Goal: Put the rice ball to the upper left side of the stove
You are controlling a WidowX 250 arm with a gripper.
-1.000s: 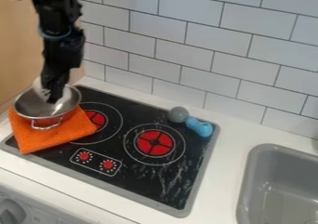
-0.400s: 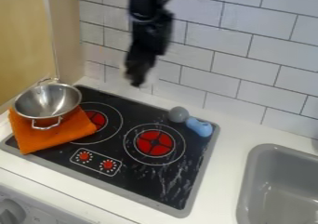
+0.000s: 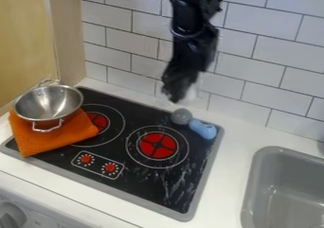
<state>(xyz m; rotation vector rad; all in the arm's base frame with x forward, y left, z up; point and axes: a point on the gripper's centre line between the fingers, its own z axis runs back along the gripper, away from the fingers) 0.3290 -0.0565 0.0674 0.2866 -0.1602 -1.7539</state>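
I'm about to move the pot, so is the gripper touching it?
Apart. The camera view shows the gripper well right of the pot, with tiles and stovetop between them in view.

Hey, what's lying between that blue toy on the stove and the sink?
Only the gray edge of the stove and a bare strip of white counter lie between the blue toy and the sink, as the camera view shows.

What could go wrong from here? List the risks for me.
1. The black gripper hangs near the grey round object and light-blue rounded object; lowering there could knock them.
2. It is over the back right of the black stove, so a release here would likely miss the upper left.
3. At the left, the silver metal pot on the orange cloth might get bumped.
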